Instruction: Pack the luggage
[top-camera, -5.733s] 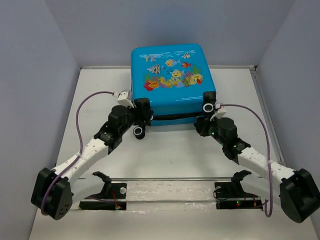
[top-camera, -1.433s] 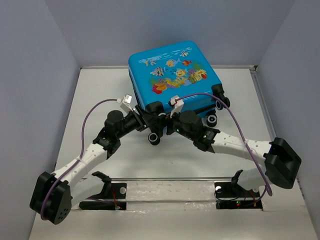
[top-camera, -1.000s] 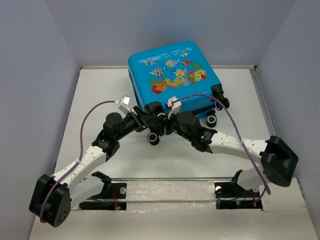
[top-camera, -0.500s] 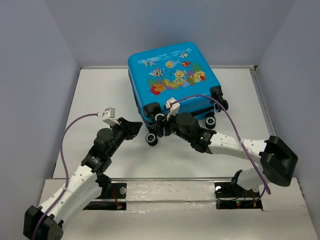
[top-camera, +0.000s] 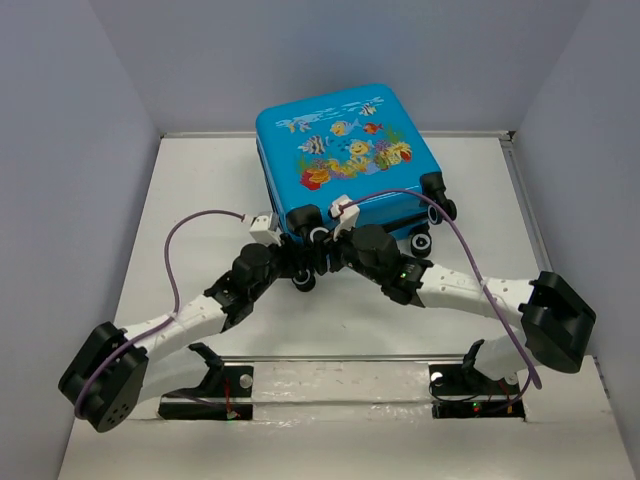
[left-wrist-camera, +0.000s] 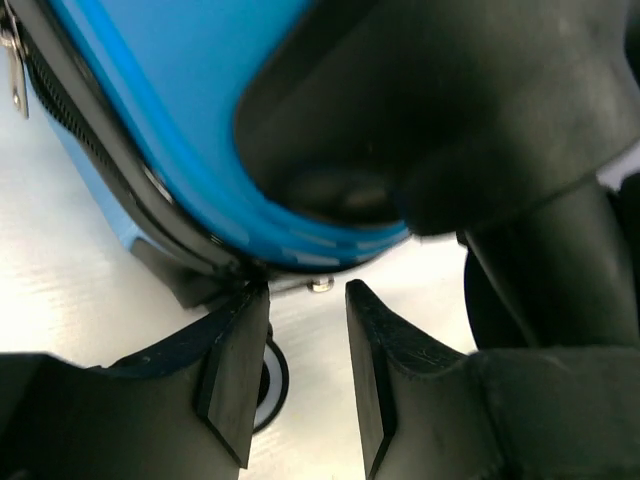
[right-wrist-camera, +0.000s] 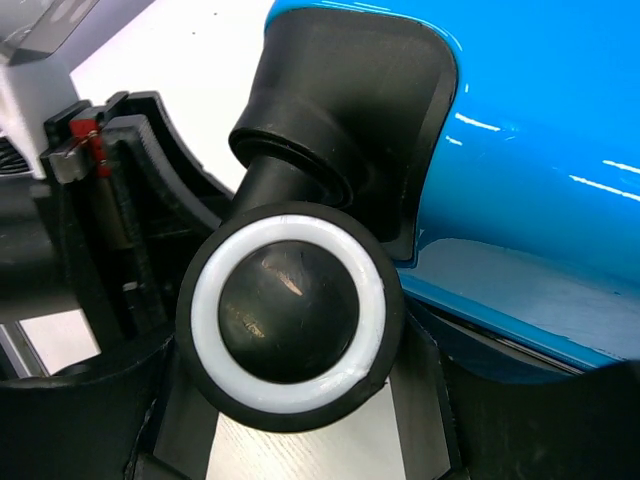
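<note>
The luggage (top-camera: 345, 155), a bright-blue fish-print suitcase, lies closed and flat at the table's back centre. Its near-left corner carries two black wheels with white rings. My right gripper (top-camera: 322, 240) is at the upper wheel. In the right wrist view that wheel (right-wrist-camera: 290, 318) fills the gap between the fingers, and my right gripper (right-wrist-camera: 292, 385) is shut on it. My left gripper (top-camera: 298, 268) sits low at the same corner. In the left wrist view my left gripper (left-wrist-camera: 307, 295) is open with bare table in the gap, under the blue shell (left-wrist-camera: 150, 90). The lower wheel (left-wrist-camera: 270, 385) shows behind the left finger.
Grey walls close in the table on the left, back and right. Two more wheels (top-camera: 424, 241) stick out at the suitcase's near-right corner. A thin rail on two black mounts (top-camera: 340, 357) crosses the near edge. Purple cables loop over both arms.
My left arm, which had pulled back to the left half a second ago, has swung in again to the suitcase's near-left corner. The right gripper has come over from the near-right corner, and the suitcase has turned a little.
</note>
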